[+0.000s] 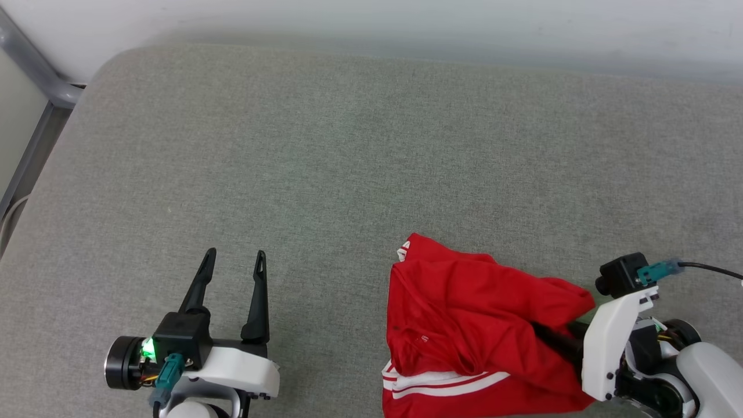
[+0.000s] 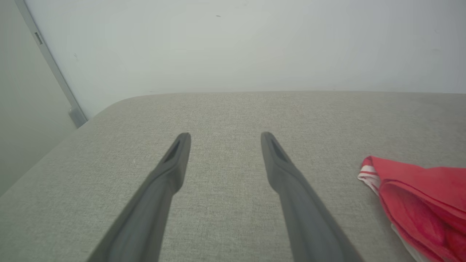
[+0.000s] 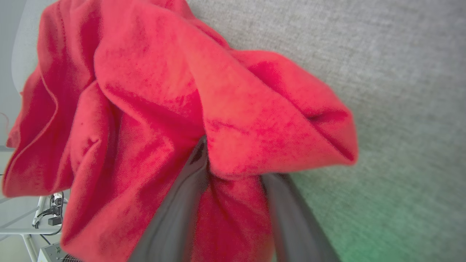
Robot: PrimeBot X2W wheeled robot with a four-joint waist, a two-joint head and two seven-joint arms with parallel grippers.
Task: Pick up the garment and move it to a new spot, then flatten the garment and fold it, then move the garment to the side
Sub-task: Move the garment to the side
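The garment (image 1: 464, 307) is a crumpled red heap with white striped trim, lying at the near right of the grey fabric surface (image 1: 348, 145). My right gripper (image 1: 543, 334) reaches into it from the right. In the right wrist view its two dark fingers (image 3: 174, 211) straddle a bunch of red cloth (image 3: 145, 91), and a fold hides their tips. My left gripper (image 1: 235, 253) hovers open and empty over bare fabric to the left of the garment. In the left wrist view the left gripper (image 2: 225, 135) has the garment's striped edge (image 2: 418, 189) off to its right.
A pale wall runs along the far edge of the surface. A grey metal frame (image 1: 35, 75) stands past its rounded far-left corner. Past the garment, the right wrist view shows a white stand with cables (image 3: 47, 214) on the floor.
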